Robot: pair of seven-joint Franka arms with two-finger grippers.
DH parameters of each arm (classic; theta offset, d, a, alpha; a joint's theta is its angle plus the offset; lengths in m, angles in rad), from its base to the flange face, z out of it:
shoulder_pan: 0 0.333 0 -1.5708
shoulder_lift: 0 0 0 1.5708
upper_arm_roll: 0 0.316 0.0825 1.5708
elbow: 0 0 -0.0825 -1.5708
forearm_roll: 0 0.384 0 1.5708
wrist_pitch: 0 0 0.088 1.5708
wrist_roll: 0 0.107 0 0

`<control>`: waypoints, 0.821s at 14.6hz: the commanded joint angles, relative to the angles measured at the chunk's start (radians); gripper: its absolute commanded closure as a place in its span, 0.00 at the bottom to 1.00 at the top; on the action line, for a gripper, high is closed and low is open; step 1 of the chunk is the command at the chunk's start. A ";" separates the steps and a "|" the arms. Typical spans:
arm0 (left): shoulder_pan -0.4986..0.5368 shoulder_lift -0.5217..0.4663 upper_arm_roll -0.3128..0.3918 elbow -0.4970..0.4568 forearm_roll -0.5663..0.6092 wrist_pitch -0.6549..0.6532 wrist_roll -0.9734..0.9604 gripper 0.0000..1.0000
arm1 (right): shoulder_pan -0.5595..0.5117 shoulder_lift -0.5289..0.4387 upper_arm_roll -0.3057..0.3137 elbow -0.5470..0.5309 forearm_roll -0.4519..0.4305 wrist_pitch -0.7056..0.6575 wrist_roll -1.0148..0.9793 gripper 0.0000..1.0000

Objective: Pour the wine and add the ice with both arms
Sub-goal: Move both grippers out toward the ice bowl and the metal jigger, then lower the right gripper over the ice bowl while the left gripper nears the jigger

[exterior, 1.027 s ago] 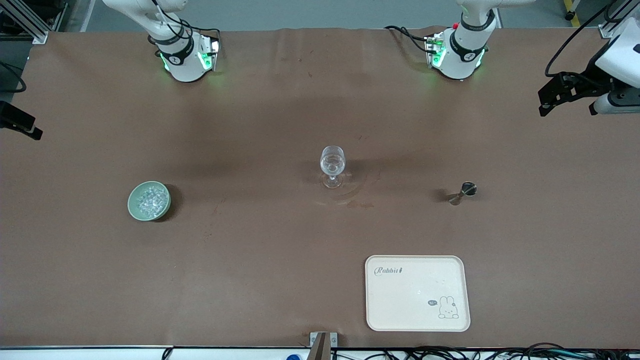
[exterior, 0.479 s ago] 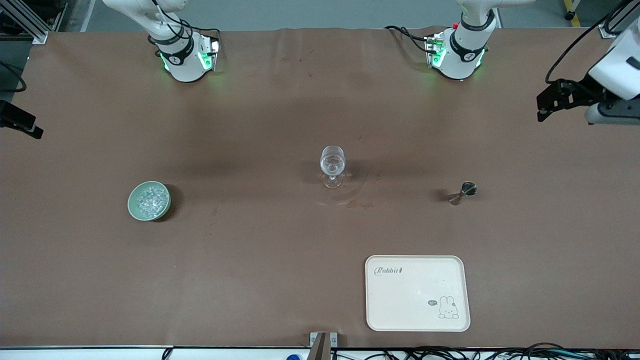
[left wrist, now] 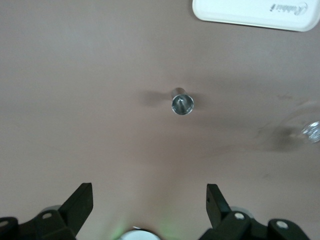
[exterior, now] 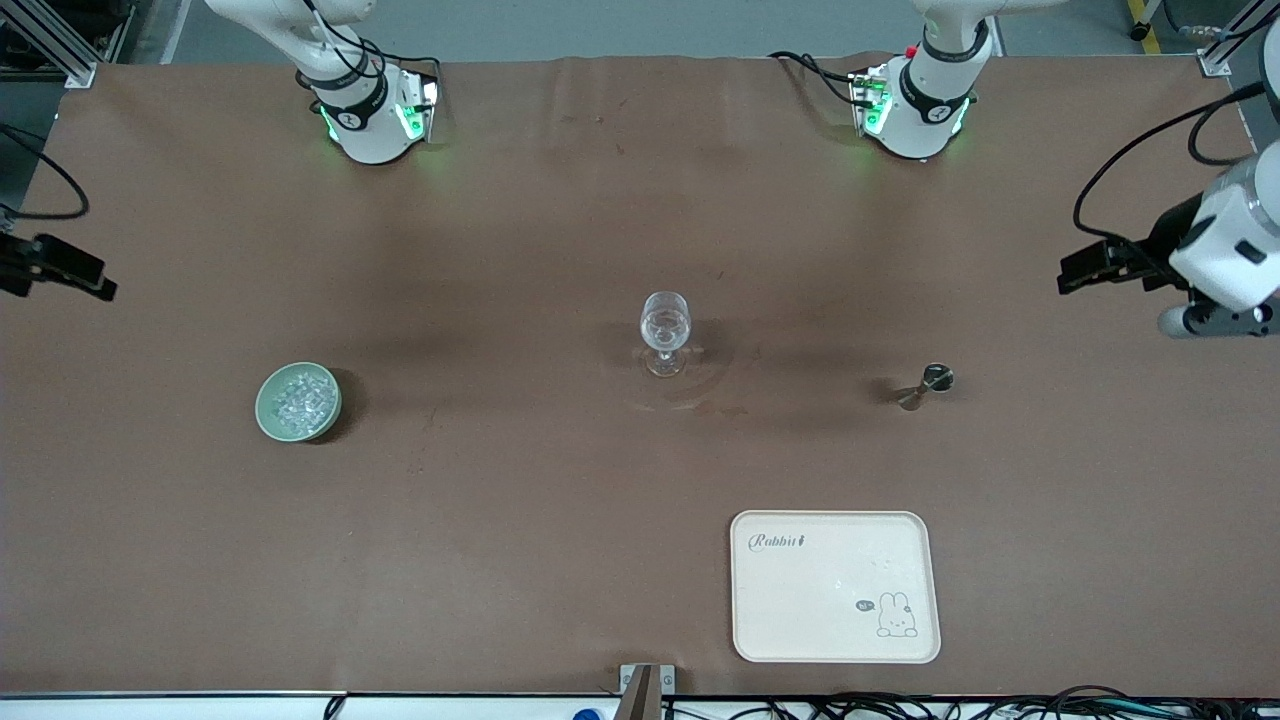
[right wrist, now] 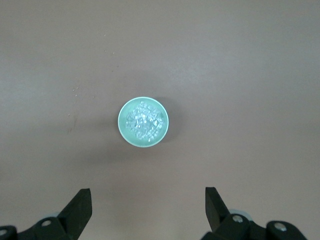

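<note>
The ice (exterior: 297,398) is a heap of small clear cubes in a pale green bowl (exterior: 262,408) toward the right arm's end of the table. A clear wine glass (exterior: 665,335) stands mid-table. A small metal jigger (exterior: 925,384) stands toward the left arm's end. My left gripper (exterior: 1075,272) is open and empty, in the air over the left arm's end of the table; its wrist view shows it (left wrist: 150,200) apart from the jigger (left wrist: 182,102). My right gripper (exterior: 95,283) is open and empty at the right arm's end; its wrist view shows it (right wrist: 148,202) apart from the bowl (right wrist: 122,120) and ice (right wrist: 145,121).
A cream tray (exterior: 835,620) with a rabbit drawing lies nearer the front camera than the jigger; its edge shows in the left wrist view (left wrist: 250,15). The wine glass shows at the edge of that view (left wrist: 311,131). Brown cloth covers the table.
My left gripper has shifted along the left arm's end of the table toward the jigger. My right gripper has shifted a little toward the bowl. Nothing on the table has moved.
</note>
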 commanded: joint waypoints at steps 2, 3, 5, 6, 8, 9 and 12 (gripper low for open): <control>0.092 0.138 -0.003 0.008 -0.137 0.009 -0.134 0.00 | -0.020 -0.023 0.003 -0.201 0.014 0.200 -0.001 0.00; 0.098 0.172 -0.003 0.008 -0.153 0.014 -0.173 0.00 | -0.022 -0.018 0.001 -0.244 0.014 0.259 -0.001 0.00; 0.098 0.221 -0.003 0.017 -0.157 0.017 -0.306 0.00 | -0.022 0.012 0.001 -0.340 0.012 0.416 -0.003 0.00; 0.096 0.249 -0.003 0.021 -0.161 0.017 -0.388 0.00 | -0.022 0.028 0.003 -0.379 0.012 0.483 -0.003 0.00; 0.104 0.310 -0.003 0.061 -0.190 0.017 -0.550 0.00 | -0.010 0.072 0.004 -0.394 0.012 0.540 -0.001 0.02; 0.109 0.332 -0.004 0.074 -0.203 0.017 -0.566 0.00 | 0.002 0.095 0.004 -0.394 0.012 0.547 0.000 0.03; 0.116 0.404 -0.004 0.109 -0.264 0.017 -0.593 0.00 | 0.025 0.167 0.006 -0.400 0.014 0.600 0.001 0.05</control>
